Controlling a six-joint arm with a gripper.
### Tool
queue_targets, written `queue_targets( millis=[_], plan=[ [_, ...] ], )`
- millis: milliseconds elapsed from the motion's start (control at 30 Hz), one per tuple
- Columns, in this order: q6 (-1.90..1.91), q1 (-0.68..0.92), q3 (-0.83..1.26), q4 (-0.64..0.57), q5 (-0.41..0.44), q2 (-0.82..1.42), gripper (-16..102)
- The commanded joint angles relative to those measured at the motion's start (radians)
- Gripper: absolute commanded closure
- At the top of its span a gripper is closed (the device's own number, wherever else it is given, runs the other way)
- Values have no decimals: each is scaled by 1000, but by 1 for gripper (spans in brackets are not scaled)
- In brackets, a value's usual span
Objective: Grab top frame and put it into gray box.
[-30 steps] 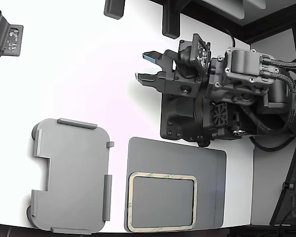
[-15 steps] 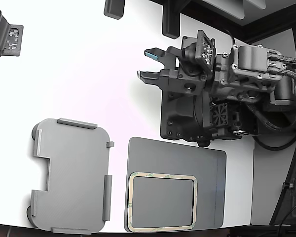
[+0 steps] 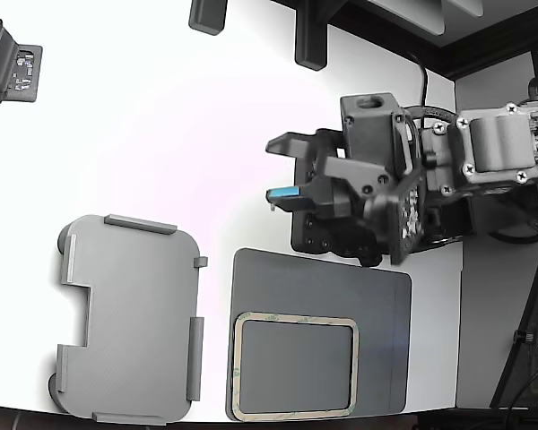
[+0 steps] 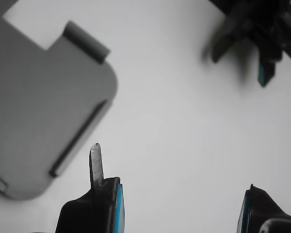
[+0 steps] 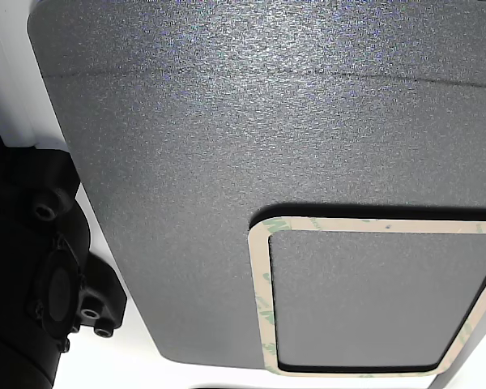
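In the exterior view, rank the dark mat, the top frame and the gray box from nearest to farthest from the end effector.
1. Dark mat, directly below the end effector.
2. Top frame, lying on the mat's lower part.
3. Gray box, lower left.

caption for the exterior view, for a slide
Open gripper above the white table; frame lies on the dark mat, gray box empty beside it.

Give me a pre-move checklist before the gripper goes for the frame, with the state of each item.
1. Gripper open and empty: ok, jaws stand apart with nothing between them.
2. Top frame reachable: ok, lies flat on the dark mat, uncovered.
3. Gripper over the frame: not ok, it hangs above bare table.
4. Gray box free to receive: ok, nothing in it.
5. Frame stuck to the mat: cannot tell.
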Motion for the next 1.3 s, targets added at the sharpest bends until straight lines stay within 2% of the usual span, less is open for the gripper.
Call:
queue_targets(
  millis=[0, 100, 200, 333, 400, 533, 567, 600, 667, 733, 800, 1033, 1267],
  plan=[
    [-354, 52, -130, 57, -51, -57, -13],
    [-522, 117, -189, 118, -104, -118, -11],
    [-670, 201, -225, 175, -115, -173, -11],
    [-914, 367, -308, 284, -17, -282, -13],
    [-980, 431, -359, 324, -26, -351, -3],
    [-1022, 558, -428, 367, -35, -439, 3],
    [-1034, 588, -448, 374, -44, -459, 7],
    [-1057, 601, -468, 383, -72, -479, 13],
    [-1106, 617, -522, 414, -138, -528, 14],
    [-1166, 635, -568, 442, -187, -580, 10],
    [-1166, 664, -563, 442, -201, -601, 1],
    [-1147, 802, -568, 442, -120, -716, -13],
    [-1115, 907, -540, 442, -100, -802, -14]
  ],
)
